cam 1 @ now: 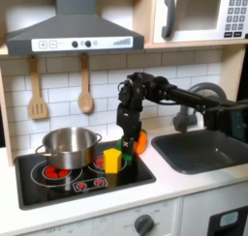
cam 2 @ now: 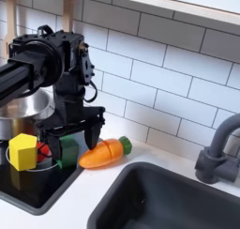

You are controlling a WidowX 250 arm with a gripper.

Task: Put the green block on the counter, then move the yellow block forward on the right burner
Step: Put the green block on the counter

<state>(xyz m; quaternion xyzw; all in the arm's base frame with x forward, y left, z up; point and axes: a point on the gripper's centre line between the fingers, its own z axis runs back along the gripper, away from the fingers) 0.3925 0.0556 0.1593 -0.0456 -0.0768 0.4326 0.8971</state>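
The yellow block (cam 1: 112, 160) (cam 2: 22, 150) stands on the right burner of the black stovetop (cam 1: 58, 187). The green block (cam 1: 123, 143) (cam 2: 67, 154) sits just behind it at the stovetop's right edge, beside the white counter (cam 1: 165, 182) (cam 2: 75, 200). It rests on the panel, not the counter. My gripper (cam 1: 126, 133) (cam 2: 80, 137) hangs low right over the green block, pointing down and open. One of its fingers (cam 2: 60, 139) is at the block, and the other is above the carrot toy's orange tip.
An orange carrot toy (cam 1: 139, 141) (cam 2: 106, 152) lies on the counter right of the green block. A steel pot (cam 1: 68, 145) (cam 2: 23, 106) partly covers the left burner. The grey sink (cam 1: 203, 151) (cam 2: 169, 200) and faucet (cam 2: 220, 148) lie to the right in both exterior views. The tiled wall is close behind.
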